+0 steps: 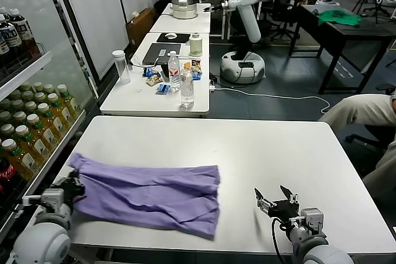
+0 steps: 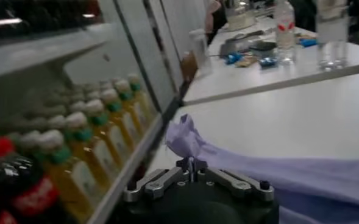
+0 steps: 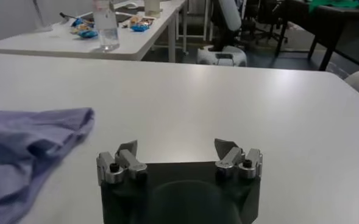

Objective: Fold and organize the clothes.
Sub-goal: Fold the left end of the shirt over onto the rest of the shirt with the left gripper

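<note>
- A lavender-purple T-shirt [image 1: 151,193] lies folded into a long band on the white table [image 1: 260,153], on the table's left half, toward the near edge.
- One end of the shirt reaches the table's left edge; the other end stops near the middle of the table, where the folded layers lie stacked.
- The left gripper [image 1: 73,187] sits at the table's left edge, at the shirt's left end, and is pinched closed on the fabric there.
- In the left wrist view the left gripper's [image 2: 193,165] fingers meet, with a small peak of purple cloth [image 2: 185,135] bunched up just beyond them.
- The right gripper [image 1: 276,199] is over the table's near right part, well apart from the shirt, with its fingers spread wide and nothing between them.
- In the right wrist view the right gripper [image 3: 178,149] has bare tabletop beyond it, and the shirt's [image 3: 27,146] end lies off to one side.
- Beyond the table stands a second white table [image 1: 139,94] carrying bottles [image 1: 187,88] and small packets.
- Beside the table's left edge, a shelf [image 1: 31,134] holds rows of drink bottles.
</note>
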